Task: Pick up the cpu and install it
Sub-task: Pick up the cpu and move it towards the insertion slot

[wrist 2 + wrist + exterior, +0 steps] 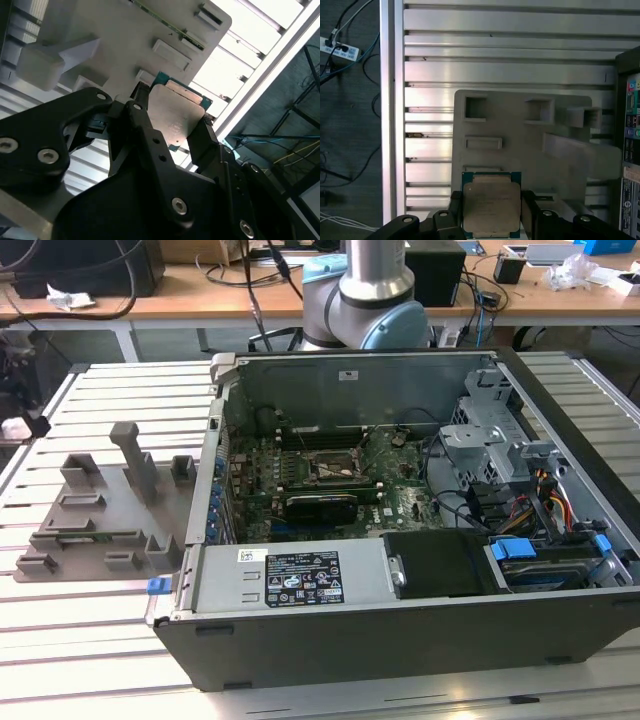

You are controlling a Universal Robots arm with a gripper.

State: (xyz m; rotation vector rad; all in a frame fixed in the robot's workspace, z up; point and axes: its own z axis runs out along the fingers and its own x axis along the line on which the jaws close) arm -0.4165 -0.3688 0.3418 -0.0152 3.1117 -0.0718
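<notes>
Both wrist views put the gripper (491, 212) (172, 121) over the grey holder plate (520, 135) (125, 30), which lies on the slatted aluminium counter (495, 50). The black jaws are clenched on the cpu (491, 202) (174, 111), one against each of two opposite edges. Its pale metal top faces the first wrist camera, with a thin blue-green rim showing around it. We place the cpu above the plate's edge zone, beside a shallow rectangular pocket. Its underside hangs clear of the plate. In the exterior view the same plate (100, 510) sits on the counter (80, 640) at the exterior view's left, just beside the open computer case (400, 640). An upright post and several low blocks rise from the plate. Inside the case we note the green motherboard (400, 490) with a dark square socket frame (332, 468) near its middle, well apart from the plate. Drive cages and bundled cables fill the side of the case at the exterior view's right. The arm's grey and pale blue base joint (375, 290) stands behind the case. The edge of the case (631, 125) also appears in the first wrist view, near the plate.
</notes>
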